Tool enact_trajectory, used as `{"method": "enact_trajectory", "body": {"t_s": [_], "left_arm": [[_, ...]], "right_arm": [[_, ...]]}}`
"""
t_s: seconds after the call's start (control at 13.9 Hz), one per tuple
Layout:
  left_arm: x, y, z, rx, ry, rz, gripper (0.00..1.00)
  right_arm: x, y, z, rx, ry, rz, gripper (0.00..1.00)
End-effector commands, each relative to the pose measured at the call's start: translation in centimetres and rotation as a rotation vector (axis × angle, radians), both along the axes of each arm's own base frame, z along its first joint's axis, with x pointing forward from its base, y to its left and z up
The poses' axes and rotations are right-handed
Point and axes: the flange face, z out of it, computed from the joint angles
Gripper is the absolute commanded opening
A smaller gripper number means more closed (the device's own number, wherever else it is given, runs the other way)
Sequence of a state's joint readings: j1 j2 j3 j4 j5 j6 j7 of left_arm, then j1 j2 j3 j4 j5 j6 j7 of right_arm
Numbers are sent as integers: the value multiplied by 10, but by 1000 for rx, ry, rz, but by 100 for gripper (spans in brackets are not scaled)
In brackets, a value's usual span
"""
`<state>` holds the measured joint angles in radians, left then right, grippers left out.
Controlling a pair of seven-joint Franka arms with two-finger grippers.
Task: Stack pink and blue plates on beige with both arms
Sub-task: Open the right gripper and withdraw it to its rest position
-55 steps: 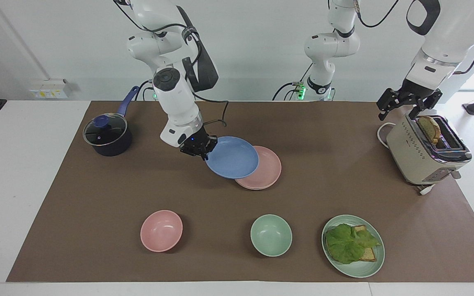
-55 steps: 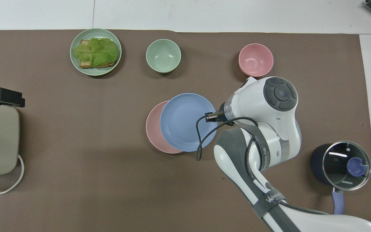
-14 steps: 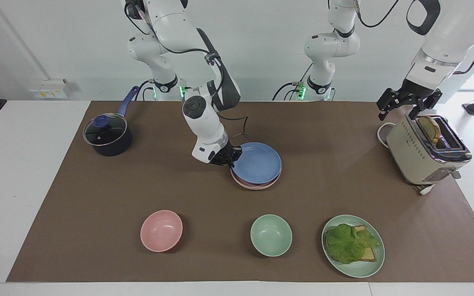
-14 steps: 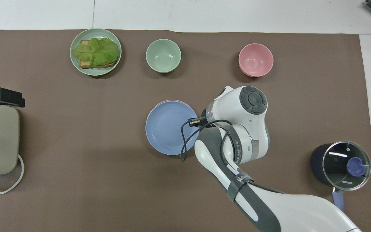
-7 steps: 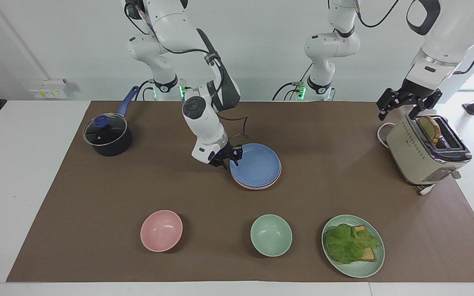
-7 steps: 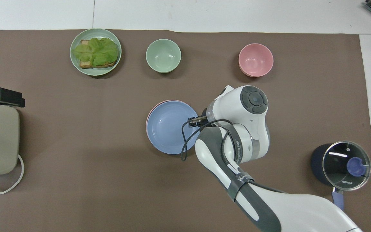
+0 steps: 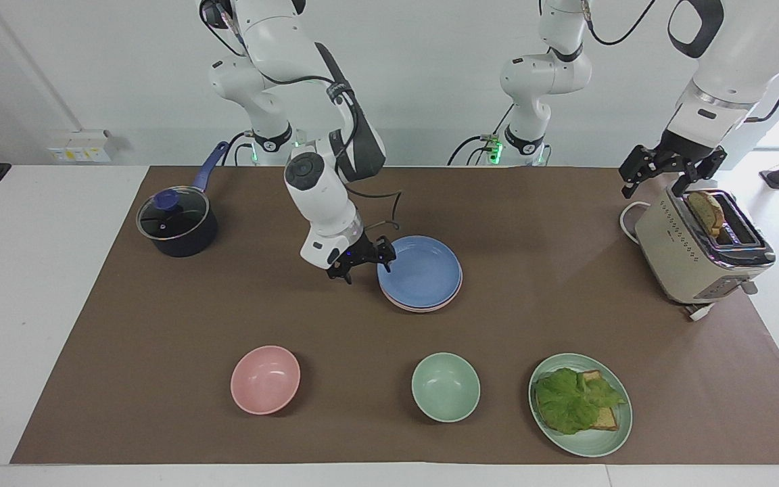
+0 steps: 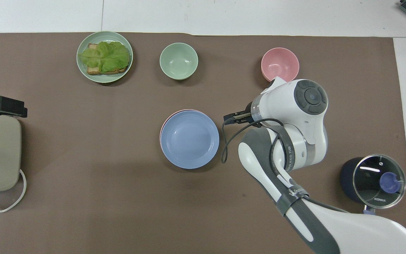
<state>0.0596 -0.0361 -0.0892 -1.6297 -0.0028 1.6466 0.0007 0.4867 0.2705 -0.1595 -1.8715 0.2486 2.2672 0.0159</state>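
Note:
The blue plate (image 7: 423,274) (image 8: 190,139) lies flat on the pink plate (image 7: 425,308) (image 8: 173,113), of which only a thin rim shows. The beige plate is hidden under this stack at the middle of the brown mat. My right gripper (image 7: 364,262) stands open and empty just beside the blue plate's rim, toward the right arm's end of the table, clear of the plate. In the overhead view its wrist (image 8: 305,102) covers most of it. My left gripper (image 7: 660,184) (image 8: 1,106) waits open over the toaster.
A cream toaster (image 7: 697,260) with bread in it stands at the left arm's end. A dark lidded pot (image 7: 176,223) sits at the right arm's end. Farther from the robots are a pink bowl (image 7: 265,379), a green bowl (image 7: 445,387) and a green plate (image 7: 592,448) with lettuce toast.
My right gripper opened and let go of the blue plate, which settled on the pink one. It then drew back toward the right arm's end. The left arm stayed still.

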Motion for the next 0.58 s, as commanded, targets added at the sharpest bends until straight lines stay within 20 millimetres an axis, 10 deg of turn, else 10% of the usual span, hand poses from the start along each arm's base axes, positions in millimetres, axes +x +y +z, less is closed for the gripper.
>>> {"method": "enact_trajectory", "body": {"t_s": [0.0, 0.5], "left_arm": [[-3, 2, 1, 12, 10, -4, 100], [-3, 3, 1, 12, 8, -2, 100]], "right_arm": [[3, -50, 40, -47, -19, -29, 100], [-3, -132, 144, -110, 81, -322, 100]]}}
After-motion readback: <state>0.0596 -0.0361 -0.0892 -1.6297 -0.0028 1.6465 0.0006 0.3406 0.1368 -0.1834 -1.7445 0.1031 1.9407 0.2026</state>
